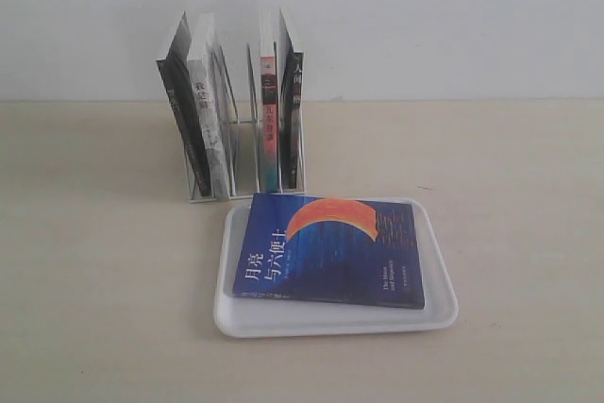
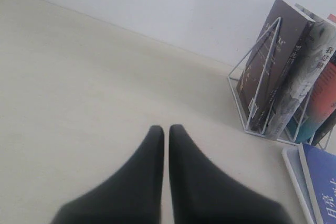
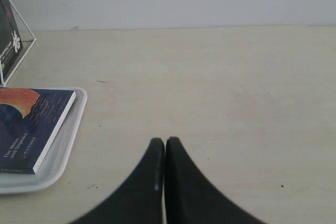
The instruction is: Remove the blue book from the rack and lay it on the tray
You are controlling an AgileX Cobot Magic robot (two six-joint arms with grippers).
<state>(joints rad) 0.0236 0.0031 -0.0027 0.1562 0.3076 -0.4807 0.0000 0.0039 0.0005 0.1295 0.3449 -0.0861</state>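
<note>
Exterior view: the blue book (image 1: 326,252) lies flat, cover up, on the white tray (image 1: 442,316).
Just behind the tray stands the white wire rack (image 1: 253,139), with other books (image 1: 268,129) upright in its slots. The left gripper (image 2: 166,129) and the right gripper (image 3: 164,141) each have their jaws pressed together on nothing, above bare bench (image 1: 94,280), apart from the tray.
</note>
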